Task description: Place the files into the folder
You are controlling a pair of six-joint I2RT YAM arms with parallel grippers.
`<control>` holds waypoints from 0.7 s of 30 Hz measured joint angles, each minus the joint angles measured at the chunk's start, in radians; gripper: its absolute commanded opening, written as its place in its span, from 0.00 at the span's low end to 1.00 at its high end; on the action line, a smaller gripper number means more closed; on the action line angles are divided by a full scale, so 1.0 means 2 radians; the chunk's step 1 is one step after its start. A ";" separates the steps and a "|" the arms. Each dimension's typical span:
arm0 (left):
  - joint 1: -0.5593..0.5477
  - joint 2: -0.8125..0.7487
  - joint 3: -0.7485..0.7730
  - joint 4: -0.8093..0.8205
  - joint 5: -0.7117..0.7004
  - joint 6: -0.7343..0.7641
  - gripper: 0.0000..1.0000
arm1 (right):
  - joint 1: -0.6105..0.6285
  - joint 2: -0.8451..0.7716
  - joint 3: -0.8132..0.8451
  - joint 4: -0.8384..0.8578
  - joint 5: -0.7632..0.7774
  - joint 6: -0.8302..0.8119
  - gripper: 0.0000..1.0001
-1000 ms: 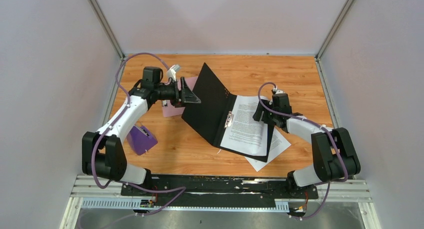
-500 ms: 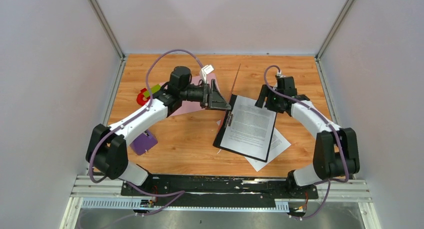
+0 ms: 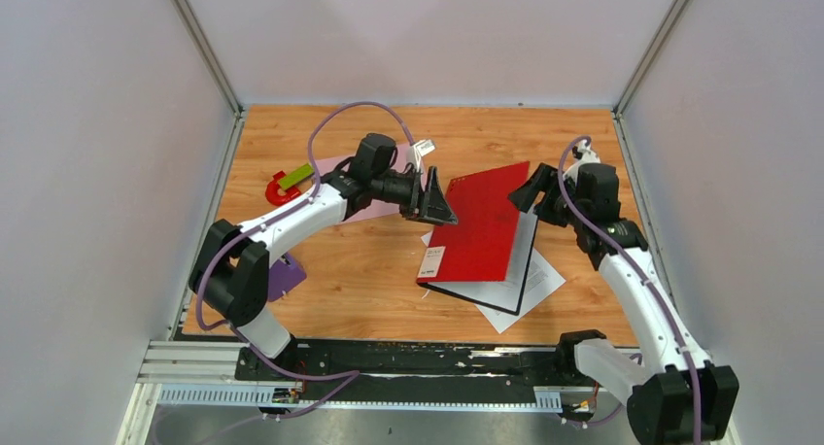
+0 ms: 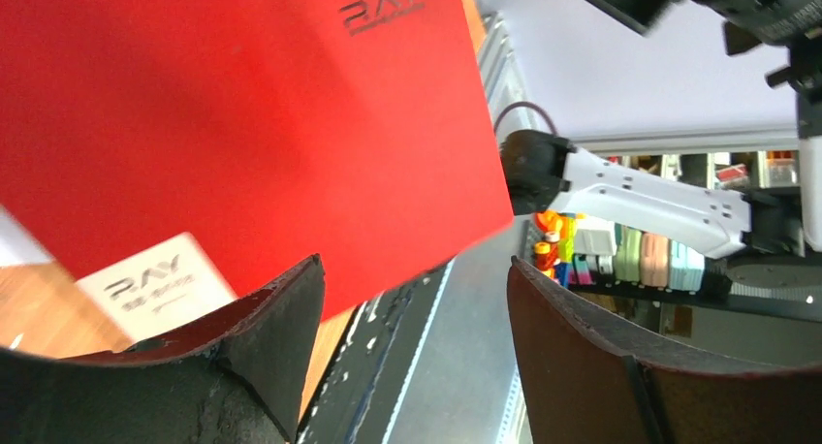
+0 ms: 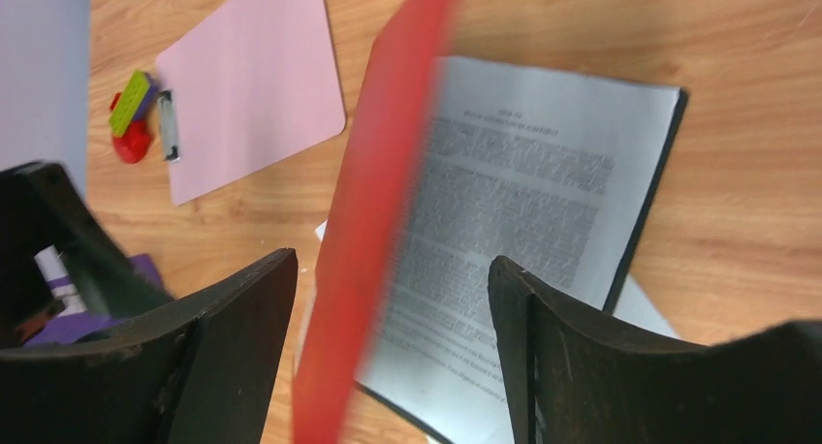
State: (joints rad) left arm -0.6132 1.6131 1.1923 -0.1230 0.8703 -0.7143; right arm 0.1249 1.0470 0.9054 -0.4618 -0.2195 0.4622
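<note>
Left gripper (image 3: 439, 200), jaws apart and empty, sits at the folder's (image 3: 483, 222) far-left edge, nearer its tilted cover than the likewise spread right gripper (image 3: 539, 194); one file (image 3: 544, 282) protrudes beneath.

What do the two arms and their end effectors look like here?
The left arm and right arm share white shells and black joints. A purple cable loops along each. The left end effector and right end effector are matte black, each with two broad, curved fingers.
</note>
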 measured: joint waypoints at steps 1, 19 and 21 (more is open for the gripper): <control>0.000 0.003 0.001 -0.012 -0.005 0.010 0.76 | 0.000 -0.016 -0.019 0.006 -0.007 0.008 0.72; 0.008 -0.038 0.021 -0.262 -0.271 0.228 0.77 | 0.249 0.040 -0.081 0.020 0.034 -0.065 0.73; 0.019 -0.087 0.014 -0.267 -0.314 0.238 0.76 | 0.307 0.072 -0.067 0.021 0.050 -0.100 0.73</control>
State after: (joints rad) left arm -0.5751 1.4399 1.2205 -0.6579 0.2420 -0.2390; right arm 0.7395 1.1915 0.7712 -0.4206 -0.1192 0.2619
